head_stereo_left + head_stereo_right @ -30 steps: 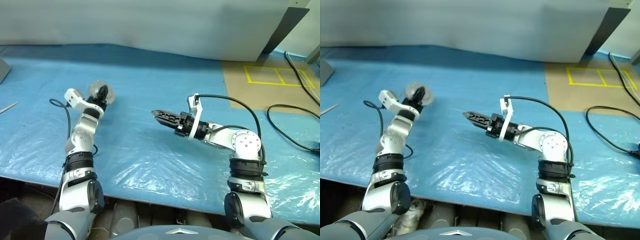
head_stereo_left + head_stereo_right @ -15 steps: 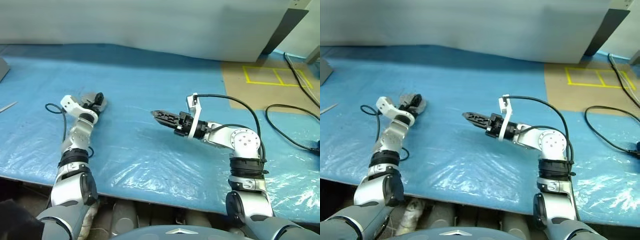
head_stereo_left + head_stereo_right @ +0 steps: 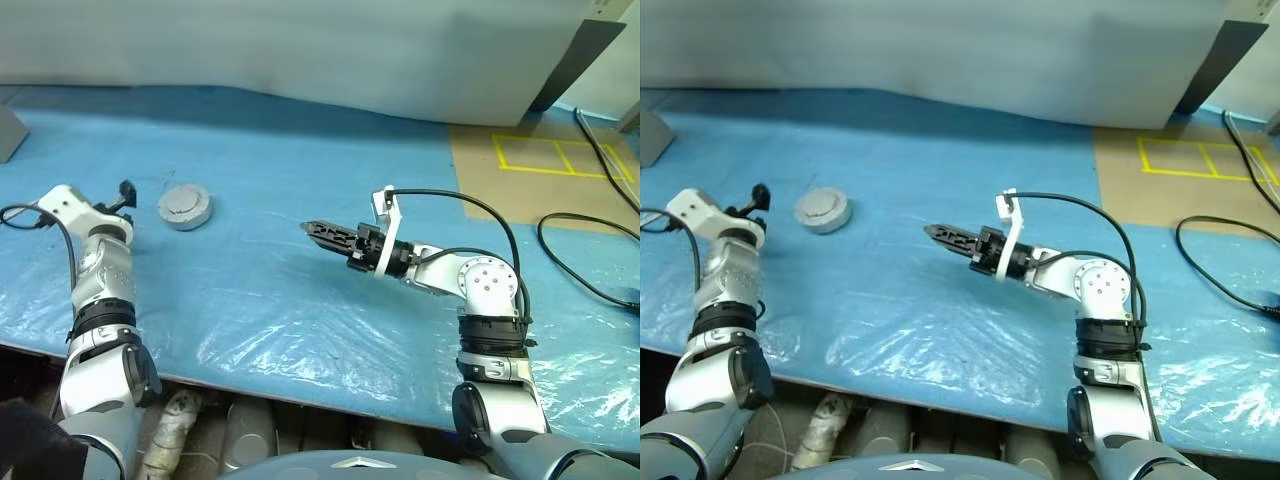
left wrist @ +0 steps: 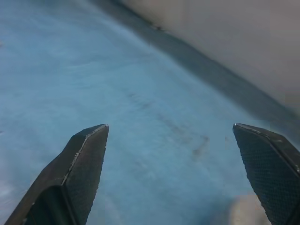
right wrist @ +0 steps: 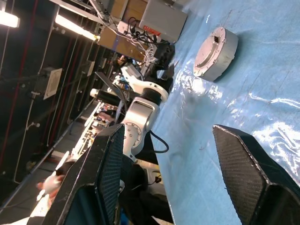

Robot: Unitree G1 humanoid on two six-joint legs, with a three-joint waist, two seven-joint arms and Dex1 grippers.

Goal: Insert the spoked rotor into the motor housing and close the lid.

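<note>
left eye view: closed motor housing (image 3: 185, 207) on table

Matt grey metal lid (image 3: 184, 207) at left centre rests on a glossy, wrinkled blue plastic sheet (image 3: 300, 300); black gripper fingers (image 5: 243, 173) show a rough, textured surface.

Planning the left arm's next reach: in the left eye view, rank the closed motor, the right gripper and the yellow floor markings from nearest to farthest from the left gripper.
1. The closed motor, lid up, just to the right of the left gripper.
2. The right gripper, mid-table, pointing left.
3. The yellow floor markings, on the brown patch at the far right.
</note>
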